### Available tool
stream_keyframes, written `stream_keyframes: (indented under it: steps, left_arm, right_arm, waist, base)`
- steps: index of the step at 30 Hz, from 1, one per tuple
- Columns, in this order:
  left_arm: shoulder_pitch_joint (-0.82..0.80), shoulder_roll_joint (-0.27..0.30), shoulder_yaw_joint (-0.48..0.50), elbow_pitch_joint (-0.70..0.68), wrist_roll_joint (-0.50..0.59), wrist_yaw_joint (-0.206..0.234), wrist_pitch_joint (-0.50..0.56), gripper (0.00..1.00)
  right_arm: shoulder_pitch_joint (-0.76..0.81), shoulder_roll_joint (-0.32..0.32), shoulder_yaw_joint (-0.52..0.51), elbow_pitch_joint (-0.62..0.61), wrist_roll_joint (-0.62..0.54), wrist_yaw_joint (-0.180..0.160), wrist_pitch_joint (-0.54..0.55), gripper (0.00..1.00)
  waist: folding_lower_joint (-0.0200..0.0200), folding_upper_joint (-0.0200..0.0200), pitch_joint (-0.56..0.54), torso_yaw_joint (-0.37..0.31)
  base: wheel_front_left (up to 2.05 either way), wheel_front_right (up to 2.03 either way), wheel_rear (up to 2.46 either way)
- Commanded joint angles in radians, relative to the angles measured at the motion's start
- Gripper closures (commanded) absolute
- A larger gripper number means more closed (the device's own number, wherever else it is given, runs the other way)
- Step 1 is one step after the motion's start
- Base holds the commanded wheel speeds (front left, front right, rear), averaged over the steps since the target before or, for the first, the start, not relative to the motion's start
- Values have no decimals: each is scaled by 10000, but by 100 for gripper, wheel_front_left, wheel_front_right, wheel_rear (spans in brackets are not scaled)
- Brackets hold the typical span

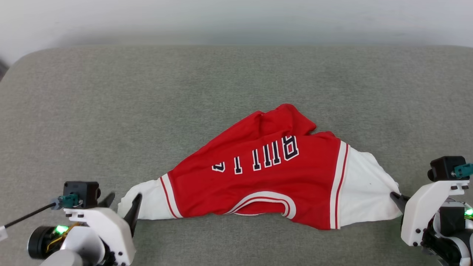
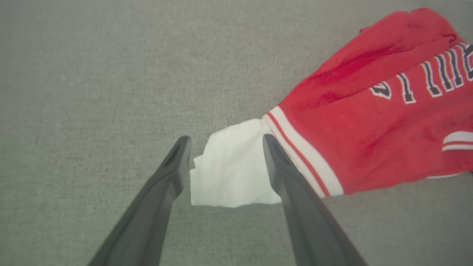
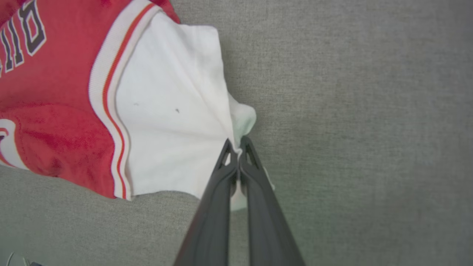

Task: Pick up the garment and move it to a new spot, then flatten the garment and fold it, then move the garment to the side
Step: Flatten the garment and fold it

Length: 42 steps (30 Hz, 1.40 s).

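The garment (image 1: 266,177) is lying crumpled in a rough triangle at the near middle of the grey-green upholstered surface (image 1: 111,103). It is red knit with white sleeves and striped trim. Its dark, white-outlined lettering is facing up, inverted and not fully legible. The right pincer (image 3: 236,146) is clamping the right sleeve's edge. The left pincer (image 2: 225,139) is standing apart, its fingers flanking the left sleeve's end.

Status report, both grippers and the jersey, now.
Right gripper shut on garment, white sleeve edge. Left gripper open astride the other sleeve. Lettering up, cloth bunched on grey cushion. Nothing in the way.
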Motion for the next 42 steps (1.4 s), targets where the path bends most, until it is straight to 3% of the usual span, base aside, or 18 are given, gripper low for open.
stream_keyframes:
  steps: [1,6,10,15,16,17,18,19,26,35,42]
  left_arm:
    - [126,129,-44,138,-198,-146,327,0]
    - [203,456,-111,844,-1180,-640,1658,0]
    - [-34,365,-119,1542,-1525,-758,2129,0]
    - [-66,260,-683,2338,-1946,-1267,3360,0]
    - [-27,206,-870,2413,-2054,-1365,3735,10]
    - [-17,170,-970,2464,-2089,-1404,3889,52]
    - [-47,91,-1022,2501,-2203,-1478,4023,52]
    - [-86,35,-1104,2509,-2224,-1528,4160,100]
    - [-765,84,-318,2161,-1386,-1128,2250,100]
    - [-1785,129,470,497,-126,79,468,100]
    - [-3897,-389,651,463,414,-62,47,100]
  right_arm:
    - [117,63,-6,-131,-20,-4,46,100]
    - [233,241,39,-500,-2,-4,65,100]
    - [174,366,102,-528,54,-4,-25,100]
    - [78,412,203,-414,161,-4,-131,100]
    - [56,411,208,-391,187,-4,-160,100]
    - [49,402,220,-366,204,-4,-169,100]
    - [36,390,232,-348,208,-4,-192,100]
    - [25,385,239,-332,234,-4,-235,100]
    - [-72,101,319,-512,251,-4,-744,100]
    - [-879,-263,153,-1107,-171,-5,-2062,100]
    - [-2754,-195,-158,-705,-547,-5,-2853,100]
  waist:
    - [0,0,-32,-177]
    - [0,0,174,-582]
    - [0,0,408,-782]
    - [0,0,531,-944]
    - [0,0,535,-955]
    - [0,0,534,-963]
    - [0,0,531,-972]
    - [0,0,519,-976]
    - [0,0,162,-880]
    - [0,0,-357,-692]
    - [0,0,-347,-668]
  base:
    - [0,0,0]
    - [0,0,0]
    - [0,0,0]
    - [0,0,0]
    - [0,0,0]
    - [0,0,0]
    - [0,0,0]
    - [0,0,0]
    - [0,0,0]
    - [0,0,0]
    - [0,0,0]
